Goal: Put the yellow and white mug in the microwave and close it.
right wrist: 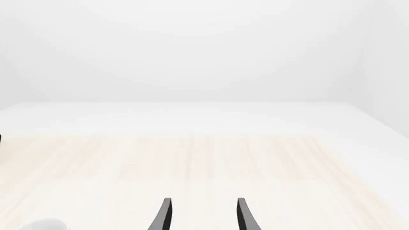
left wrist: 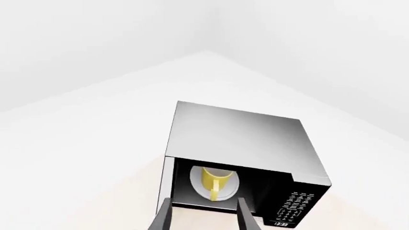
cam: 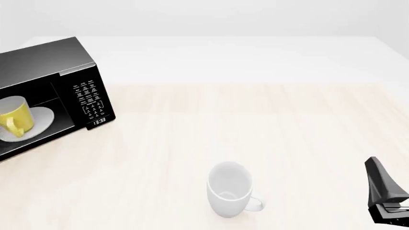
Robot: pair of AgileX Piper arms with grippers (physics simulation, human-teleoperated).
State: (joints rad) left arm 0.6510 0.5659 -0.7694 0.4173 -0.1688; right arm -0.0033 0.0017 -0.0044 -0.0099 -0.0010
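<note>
Yellow and white mug (left wrist: 213,181) on the turntable inside the open microwave (left wrist: 243,143), beyond the left gripper's (left wrist: 203,215) spread, empty fingers, right gripper (right wrist: 203,215) likewise parted, holding nothing

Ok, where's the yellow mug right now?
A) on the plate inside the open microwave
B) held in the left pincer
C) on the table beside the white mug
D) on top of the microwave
A: the yellow mug stands on the white plate inside the open microwave, with nothing gripping it.

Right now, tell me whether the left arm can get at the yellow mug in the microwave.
Probably yes. The left gripper is open just outside the microwave, whose front stands open, and nothing lies between its fingers and the yellow mug on the turntable plate.
</note>
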